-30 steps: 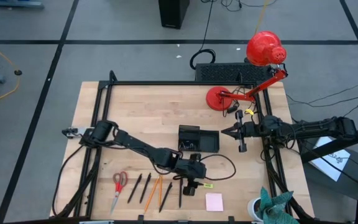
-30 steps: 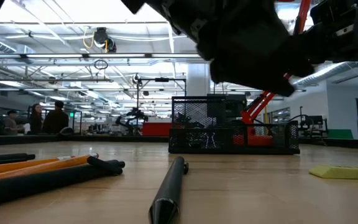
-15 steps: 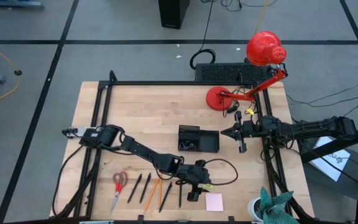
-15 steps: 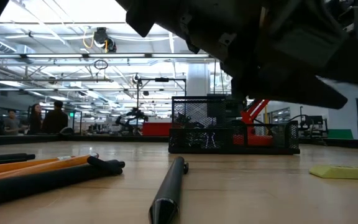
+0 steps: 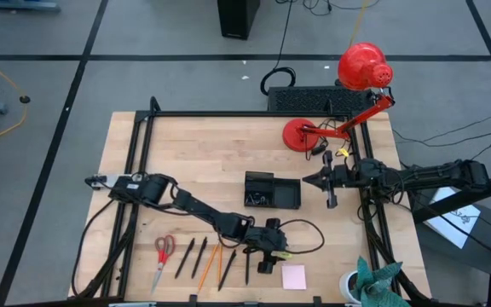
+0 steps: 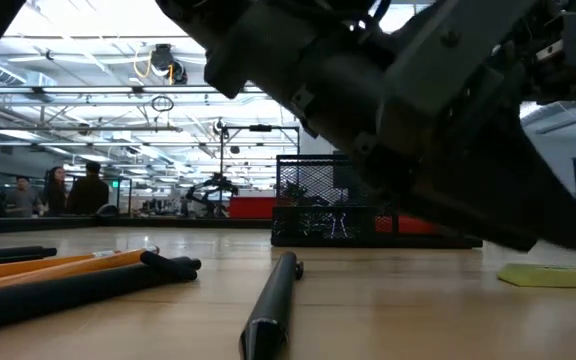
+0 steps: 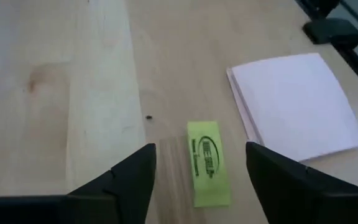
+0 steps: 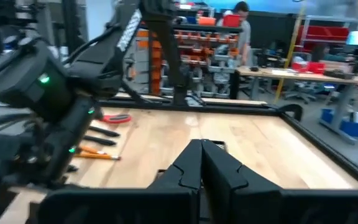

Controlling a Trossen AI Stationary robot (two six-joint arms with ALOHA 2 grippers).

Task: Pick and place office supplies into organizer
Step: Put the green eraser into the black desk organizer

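Yellow-green piece (image 7: 207, 163) (left wrist view) between spread jaws.

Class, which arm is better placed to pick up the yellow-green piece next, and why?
Left. Its gripper hangs with open jaws astride the yellow-green piece; the right gripper waits shut beyond the organizer.

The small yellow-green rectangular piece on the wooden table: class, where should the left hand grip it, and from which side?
The small yellow-green rectangular piece lies flat, so come from above with the open left hand and pinch its two long edges across the narrow width.
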